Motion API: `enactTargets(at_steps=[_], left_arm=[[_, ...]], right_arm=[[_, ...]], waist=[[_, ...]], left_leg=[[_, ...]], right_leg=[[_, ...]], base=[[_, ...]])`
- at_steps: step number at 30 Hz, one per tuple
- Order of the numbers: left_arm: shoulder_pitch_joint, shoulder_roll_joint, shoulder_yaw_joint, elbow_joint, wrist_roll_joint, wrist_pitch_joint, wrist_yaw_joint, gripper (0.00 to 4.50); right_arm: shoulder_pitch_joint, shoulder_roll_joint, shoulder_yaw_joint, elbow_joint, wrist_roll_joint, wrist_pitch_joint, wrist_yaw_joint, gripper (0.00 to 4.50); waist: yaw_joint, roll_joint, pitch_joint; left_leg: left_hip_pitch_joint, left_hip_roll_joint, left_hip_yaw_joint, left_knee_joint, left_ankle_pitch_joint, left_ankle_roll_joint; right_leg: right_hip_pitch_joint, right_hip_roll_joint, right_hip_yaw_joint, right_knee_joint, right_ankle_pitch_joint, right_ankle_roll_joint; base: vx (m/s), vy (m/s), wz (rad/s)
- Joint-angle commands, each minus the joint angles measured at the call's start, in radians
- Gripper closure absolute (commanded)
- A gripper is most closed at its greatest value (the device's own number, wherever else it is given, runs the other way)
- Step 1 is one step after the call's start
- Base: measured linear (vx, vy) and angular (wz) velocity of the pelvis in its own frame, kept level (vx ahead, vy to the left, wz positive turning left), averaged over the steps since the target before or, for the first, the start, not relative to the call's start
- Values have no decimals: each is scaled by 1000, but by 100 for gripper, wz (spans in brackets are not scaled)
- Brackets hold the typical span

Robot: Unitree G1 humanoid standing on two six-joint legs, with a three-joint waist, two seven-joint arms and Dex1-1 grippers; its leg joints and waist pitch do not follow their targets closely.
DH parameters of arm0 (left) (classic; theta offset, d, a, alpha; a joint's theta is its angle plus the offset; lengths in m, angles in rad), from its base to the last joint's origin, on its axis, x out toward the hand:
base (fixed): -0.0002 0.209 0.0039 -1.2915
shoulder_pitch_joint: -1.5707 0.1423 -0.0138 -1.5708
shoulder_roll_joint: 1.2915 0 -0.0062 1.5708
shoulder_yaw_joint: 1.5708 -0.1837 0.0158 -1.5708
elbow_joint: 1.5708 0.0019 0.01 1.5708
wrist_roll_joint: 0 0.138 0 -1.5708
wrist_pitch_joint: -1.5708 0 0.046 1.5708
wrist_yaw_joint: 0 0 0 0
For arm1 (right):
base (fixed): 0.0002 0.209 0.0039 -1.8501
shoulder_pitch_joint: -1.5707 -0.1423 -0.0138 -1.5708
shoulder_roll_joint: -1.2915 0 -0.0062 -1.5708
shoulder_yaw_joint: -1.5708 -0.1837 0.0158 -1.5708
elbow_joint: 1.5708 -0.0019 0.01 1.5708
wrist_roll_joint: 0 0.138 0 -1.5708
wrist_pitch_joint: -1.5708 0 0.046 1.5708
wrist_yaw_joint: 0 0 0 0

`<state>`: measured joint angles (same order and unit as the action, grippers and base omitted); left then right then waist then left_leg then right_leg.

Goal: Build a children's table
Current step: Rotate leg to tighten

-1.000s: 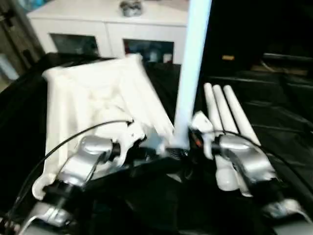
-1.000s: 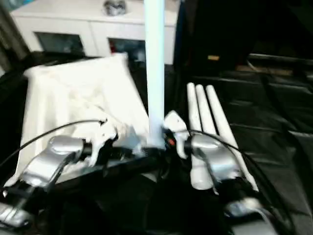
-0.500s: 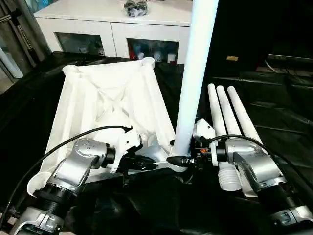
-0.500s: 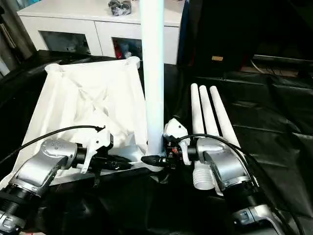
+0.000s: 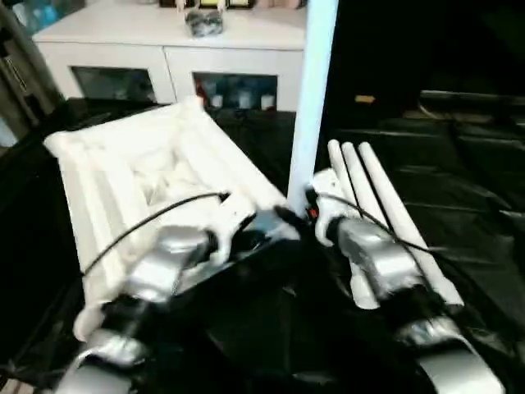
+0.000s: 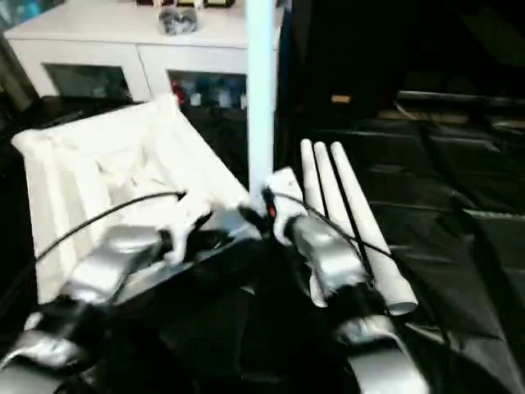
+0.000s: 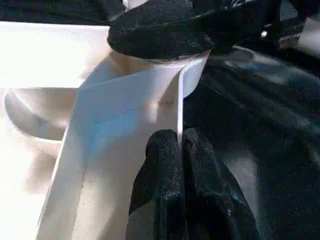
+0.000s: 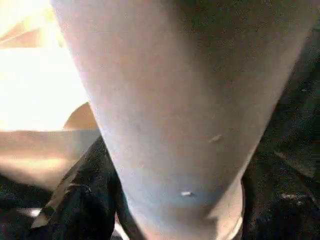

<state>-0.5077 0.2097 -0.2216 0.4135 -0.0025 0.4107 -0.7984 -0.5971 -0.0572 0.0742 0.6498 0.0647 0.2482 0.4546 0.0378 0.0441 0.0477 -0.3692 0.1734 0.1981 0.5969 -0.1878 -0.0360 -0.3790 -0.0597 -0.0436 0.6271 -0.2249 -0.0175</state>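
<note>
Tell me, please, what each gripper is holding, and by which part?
The left gripper pinches the tabletop's thin side wall beside a corner socket. The right gripper clasps the upright leg near its base.

Tabletop (image 5: pixel 156 176) left; spare legs (image 5: pixel 385 213) right; cabinet (image 5: pixel 164 57) behind.

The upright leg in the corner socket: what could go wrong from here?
1. The upright leg stands tall above the corner of the tabletop. If it is not fully seated, it may tilt or fall out once the right gripper lets go.
2. The left gripper's fingers pinch only the thin rim wall, so the tabletop could slip or flex under a push.
3. A falling leg could knock the three spare legs lying beside it.
</note>
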Motion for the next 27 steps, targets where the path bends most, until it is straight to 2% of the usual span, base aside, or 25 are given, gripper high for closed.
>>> enactTargets(at_steps=[1,4,5,9,11,13,16,17,18,19,21,23,25,27], left_arm=[[-32,-62,-10,-22,-27,-32,3,450],[-18,-43,-29,-40,-24,-42,-34,450],[-5,-20,-41,-55,-31,-51,-71,450],[15,14,-52,-79,-41,-63,-123,450],[30,42,-60,-98,-51,-76,-172,450],[43,67,-63,-119,-65,-76,-220,450],[58,96,-70,-142,-84,-85,-283,450],[75,134,-81,-171,-107,-82,-359,450],[80,150,-86,-181,-113,-76,-387,450],[84,165,-89,-189,-118,-72,-411,450],[85,172,-88,-190,-122,-72,-424,450],[85,184,-86,-188,-128,-71,-444,450],[87,197,-86,-194,-135,-64,-465,450],[90,211,-87,-201,-143,-59,-485,450]], right_arm=[[21,73,50,75,0,24,43,110],[23,67,66,55,-1,13,92,78],[27,41,95,32,-12,-15,137,71],[43,-6,131,-15,-12,-47,232,71],[58,-48,148,-60,-4,-65,319,71],[71,-88,156,-96,5,-81,393,71],[83,-132,164,-133,18,-82,477,71],[103,-194,185,-193,43,-42,590,71],[111,-220,194,-219,55,-25,633,71],[119,-242,201,-244,65,-9,670,71],[124,-257,205,-262,71,5,696,71],[133,-279,215,-291,74,21,730,71],[143,-299,233,-315,70,29,761,104],[156,-313,249,-346,79,53,789,114]], waist=[[2,-9,-50],[4,-8,-52],[4,-8,-52],[6,-7,-57],[8,-9,-60],[12,-7,-62],[22,-5,-60],[31,-6,-61],[30,-5,-61],[34,-1,-60],[39,-2,-59],[47,-4,-57],[49,-4,-56],[50,-5,-57]], left_leg=[[10,58,-38,-77,-236,1],[9,59,-37,-76,-215,16],[8,59,-36,-76,-213,20],[5,61,-36,-72,-176,35],[3,59,-32,-66,-128,69],[4,61,-32,-64,-115,82],[5,65,-30,-64,-117,92],[9,66,-31,-65,-119,90],[7,67,-29,-64,-117,94],[10,69,-29,-65,-130,94],[10,69,-28,-64,-132,93],[12,69,-29,-67,-148,75],[12,69,-29,-68,-157,63],[11,68,-30,-69,-157,54]], right_leg=[[27,-92,53,-98,-253,-191],[28,-90,52,-94,-204,-204],[30,-91,51,-93,-194,-208],[34,-91,50,-85,-124,-217],[38,-88,49,-77,-26,-235],[38,-90,47,-73,-4,-247],[36,-87,45,-73,-5,-253],[39,-83,42,-73,-13,-248],[36,-83,44,-69,-4,-250],[32,-83,43,-73,-16,-250],[32,-84,44,-72,-22,-249],[30,-86,45,-77,-65,-245],[29,-88,47,-78,-87,-242],[30,-86,46,-77,-92,-235]], base=[[0,0,0],[0,0,0],[0,0,0],[0,0,0],[0,0,0],[0,0,0],[0,0,0],[0,0,0],[0,0,0],[0,0,0],[0,0,0],[0,0,0],[0,0,0],[0,0,0]])
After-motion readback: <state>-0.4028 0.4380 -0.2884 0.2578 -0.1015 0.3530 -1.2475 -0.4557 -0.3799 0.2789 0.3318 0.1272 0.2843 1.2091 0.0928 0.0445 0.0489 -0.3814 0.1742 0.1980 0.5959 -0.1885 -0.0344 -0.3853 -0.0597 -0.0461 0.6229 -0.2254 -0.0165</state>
